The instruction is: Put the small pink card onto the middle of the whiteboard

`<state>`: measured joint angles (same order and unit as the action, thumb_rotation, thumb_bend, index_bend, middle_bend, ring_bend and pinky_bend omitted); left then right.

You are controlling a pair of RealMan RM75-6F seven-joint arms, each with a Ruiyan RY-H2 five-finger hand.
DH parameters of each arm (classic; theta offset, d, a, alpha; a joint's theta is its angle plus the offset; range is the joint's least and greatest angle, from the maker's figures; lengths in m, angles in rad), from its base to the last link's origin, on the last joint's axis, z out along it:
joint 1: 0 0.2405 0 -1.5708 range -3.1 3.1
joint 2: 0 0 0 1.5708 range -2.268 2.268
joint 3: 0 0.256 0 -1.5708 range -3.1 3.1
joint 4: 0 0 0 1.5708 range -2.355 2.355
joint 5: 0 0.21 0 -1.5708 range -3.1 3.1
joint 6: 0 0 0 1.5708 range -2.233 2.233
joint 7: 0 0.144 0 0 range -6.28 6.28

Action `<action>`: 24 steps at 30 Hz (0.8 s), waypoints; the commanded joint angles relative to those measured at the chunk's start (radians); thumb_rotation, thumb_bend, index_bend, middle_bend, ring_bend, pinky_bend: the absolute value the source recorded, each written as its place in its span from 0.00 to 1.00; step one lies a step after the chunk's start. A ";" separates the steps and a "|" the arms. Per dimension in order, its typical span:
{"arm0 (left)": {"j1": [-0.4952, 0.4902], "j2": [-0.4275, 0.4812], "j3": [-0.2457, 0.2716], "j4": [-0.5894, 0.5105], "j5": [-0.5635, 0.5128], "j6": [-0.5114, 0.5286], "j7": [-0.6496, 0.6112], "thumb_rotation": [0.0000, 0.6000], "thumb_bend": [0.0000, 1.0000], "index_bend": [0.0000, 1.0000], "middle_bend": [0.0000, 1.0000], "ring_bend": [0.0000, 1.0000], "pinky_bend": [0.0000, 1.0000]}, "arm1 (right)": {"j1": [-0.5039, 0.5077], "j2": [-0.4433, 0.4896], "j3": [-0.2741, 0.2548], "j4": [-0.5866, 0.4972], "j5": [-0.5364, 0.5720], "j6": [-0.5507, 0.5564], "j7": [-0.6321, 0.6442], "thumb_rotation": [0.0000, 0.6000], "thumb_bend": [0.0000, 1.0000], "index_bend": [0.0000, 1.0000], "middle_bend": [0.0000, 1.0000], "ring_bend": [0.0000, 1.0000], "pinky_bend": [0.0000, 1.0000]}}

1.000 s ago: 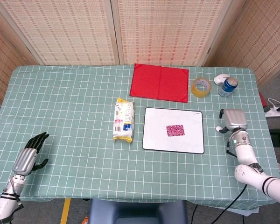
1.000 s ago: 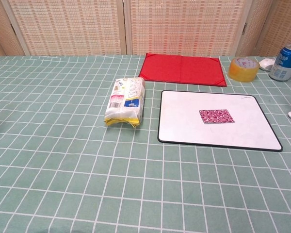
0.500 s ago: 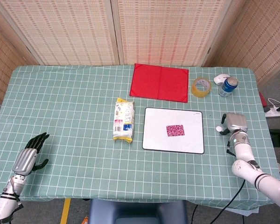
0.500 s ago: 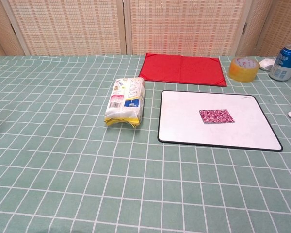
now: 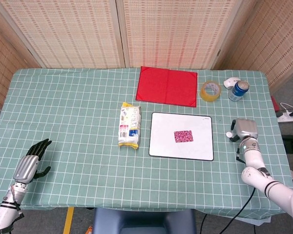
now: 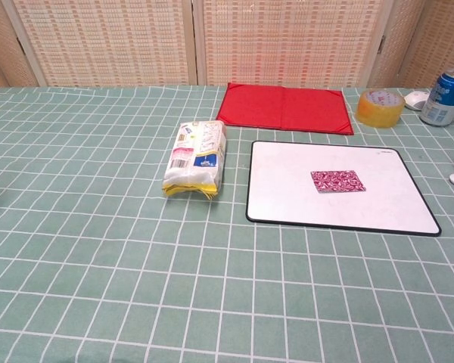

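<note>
Pink card (image 5: 183,136): thin, light, flat mid-whiteboard (image 5: 161,146); lift by an edge.
Left hand (image 5: 29,163): fingers spread, empty.
Right hand (image 5: 245,131): finger state unclear.

The table wears a matt checked cloth (image 6: 98,249). The whiteboard (image 6: 287,197) looks smooth and faintly glossy, and the small pink card (image 6: 337,181) on it seems to be patterned paper. The snack pack (image 6: 197,157) is shiny, crinkled plastic film. The red folder (image 6: 284,107) looks matt, perhaps cloth-covered. The tape roll (image 6: 380,108) is translucent plastic; the can (image 6: 446,97) is glossy metal.
</note>
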<state>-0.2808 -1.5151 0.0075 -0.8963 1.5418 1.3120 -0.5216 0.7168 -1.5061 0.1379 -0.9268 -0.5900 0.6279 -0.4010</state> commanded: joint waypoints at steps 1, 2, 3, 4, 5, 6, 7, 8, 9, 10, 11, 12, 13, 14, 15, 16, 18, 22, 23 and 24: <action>0.000 0.000 0.000 0.000 0.000 0.000 0.000 1.00 0.28 0.00 0.00 0.00 0.08 | 0.001 -0.001 0.001 0.002 0.001 -0.001 -0.001 1.00 0.21 0.48 0.97 0.99 1.00; 0.000 0.000 0.000 0.000 0.000 0.001 0.000 1.00 0.28 0.00 0.00 0.00 0.08 | 0.002 -0.002 0.001 0.004 0.001 -0.002 -0.003 1.00 0.21 0.48 0.97 0.99 1.00; 0.000 0.000 0.000 0.000 0.001 0.001 0.000 1.00 0.28 0.00 0.00 0.00 0.08 | 0.002 -0.004 0.001 0.007 0.002 -0.003 -0.004 1.00 0.21 0.48 0.97 0.99 1.00; 0.000 0.000 0.000 0.000 0.001 0.002 -0.001 1.00 0.28 0.00 0.00 0.00 0.08 | 0.003 -0.007 0.000 0.011 0.001 -0.003 -0.005 1.00 0.21 0.48 0.97 0.99 1.00; 0.000 0.000 0.000 0.000 0.001 0.002 -0.001 1.00 0.28 0.00 0.00 0.00 0.08 | 0.003 -0.009 0.000 0.014 0.001 -0.003 -0.006 1.00 0.22 0.48 0.97 0.99 1.00; 0.001 -0.001 0.000 0.001 0.001 0.003 -0.001 1.00 0.28 0.00 0.00 0.00 0.08 | 0.004 -0.013 0.001 0.019 0.000 -0.003 -0.006 1.00 0.22 0.48 0.97 0.99 1.00; 0.001 -0.001 0.000 0.001 0.001 0.004 -0.002 1.00 0.28 0.00 0.00 0.00 0.08 | 0.005 -0.016 0.001 0.022 0.000 -0.004 -0.006 1.00 0.22 0.48 0.97 0.99 1.00; 0.001 -0.001 -0.001 0.001 0.001 0.005 -0.002 1.00 0.28 0.00 0.00 0.00 0.08 | 0.005 -0.018 0.002 0.025 0.000 -0.005 -0.007 1.00 0.22 0.48 0.97 0.99 1.00; 0.001 -0.002 -0.001 0.002 0.001 0.005 -0.002 1.00 0.28 0.00 0.00 0.00 0.08 | 0.005 -0.022 0.002 0.029 -0.001 -0.005 -0.007 1.00 0.22 0.48 0.97 0.99 1.00; 0.000 -0.002 -0.001 0.003 0.001 0.004 -0.002 1.00 0.28 0.00 0.00 0.00 0.08 | 0.006 -0.024 0.003 0.032 -0.001 -0.006 -0.007 1.00 0.22 0.48 0.97 0.99 1.00; 0.000 -0.002 -0.001 0.003 0.001 0.004 -0.003 1.00 0.28 0.00 0.00 0.00 0.08 | 0.006 -0.026 0.003 0.035 -0.001 -0.007 -0.008 1.00 0.22 0.48 0.97 0.99 1.00; 0.000 -0.002 -0.001 0.003 0.001 0.003 -0.003 1.00 0.28 0.00 0.00 0.00 0.08 | 0.007 -0.028 0.003 0.038 0.000 -0.010 -0.009 1.00 0.22 0.48 0.97 0.99 1.00; 0.000 -0.002 -0.001 0.003 0.000 0.003 -0.004 1.00 0.28 0.00 0.00 0.00 0.08 | 0.007 -0.031 0.003 0.041 0.001 -0.011 -0.011 1.00 0.22 0.48 0.97 0.99 1.00; 0.000 -0.002 -0.001 0.004 0.000 0.004 -0.005 1.00 0.28 0.00 0.00 0.00 0.08 | 0.008 -0.033 0.003 0.044 0.002 -0.012 -0.012 1.00 0.22 0.47 0.97 0.99 1.00; 0.001 -0.002 -0.001 0.004 0.000 0.005 -0.006 1.00 0.28 0.00 0.00 0.00 0.08 | 0.008 -0.035 0.003 0.046 0.002 -0.013 -0.014 1.00 0.22 0.47 0.97 0.99 1.00; 0.001 -0.002 -0.001 0.004 0.000 0.005 -0.006 1.00 0.28 0.00 0.00 0.00 0.08 | 0.008 -0.036 0.003 0.048 0.003 -0.014 -0.015 1.00 0.22 0.47 0.97 0.99 1.00; 0.001 -0.002 -0.001 0.004 0.001 0.006 -0.007 1.00 0.28 0.00 0.00 0.00 0.08 | 0.009 -0.039 0.004 0.052 0.006 -0.017 -0.017 1.00 0.22 0.48 0.97 0.99 1.00; 0.001 -0.002 0.000 0.005 0.002 0.005 -0.007 1.00 0.28 0.00 0.00 0.00 0.08 | 0.010 -0.041 0.005 0.056 0.007 -0.017 -0.018 1.00 0.23 0.48 0.97 0.99 1.00; 0.001 -0.002 0.000 0.005 0.002 0.005 -0.008 1.00 0.28 0.00 0.00 0.00 0.08 | 0.010 -0.042 0.005 0.058 0.009 -0.018 -0.019 1.00 0.23 0.48 0.97 0.99 1.00; 0.000 -0.001 0.001 0.004 0.004 0.007 -0.010 1.00 0.28 0.00 0.00 0.00 0.08 | 0.010 -0.043 0.006 0.060 0.011 -0.019 -0.021 1.00 0.23 0.48 0.97 0.99 1.00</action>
<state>-0.2804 -1.5165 0.0081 -0.8917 1.5448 1.3186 -0.5307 0.7269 -1.5488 0.1436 -0.8676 -0.5802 0.6095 -0.4210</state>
